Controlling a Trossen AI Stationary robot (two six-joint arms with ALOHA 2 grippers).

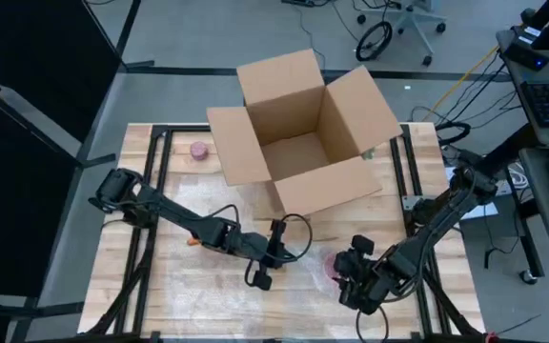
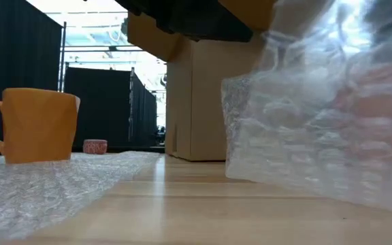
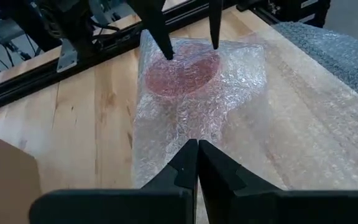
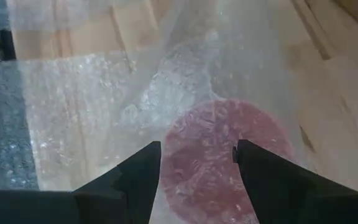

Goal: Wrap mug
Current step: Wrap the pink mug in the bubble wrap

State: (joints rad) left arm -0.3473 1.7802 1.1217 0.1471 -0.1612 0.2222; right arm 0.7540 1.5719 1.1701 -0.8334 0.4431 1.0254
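The right pincer (image 1: 343, 276) stands with its fingers (image 4: 135, 171) spread wide on either side of a flat red disc (image 4: 229, 155) that sits under a sheet of bubble wrap (image 3: 229, 99); in the left wrist view the two finger tips come down onto the wrap at the disc's rim, one on each side, and whether they press the disc itself I cannot tell. The left pincer (image 1: 267, 267) is pressed together, its fingers (image 3: 179, 168) meeting at the near edge of the same sheet; whether a fold of wrap is pinched between them I cannot tell. The red disc lies between the two pincers, just right of the left one and right at the right one, on the near right part of the desk (image 1: 141, 295). Only one mug shows, an orange mug (image 2: 36, 126) standing upright on the wrap in the low view; a small pink round thing lies at the far left of the desk. One open cardboard box (image 1: 298, 133) stands at the far middle, flaps spread out. The wrap is more than one piece, spread over the near part of the desk. Two arms are in view, one from each side.
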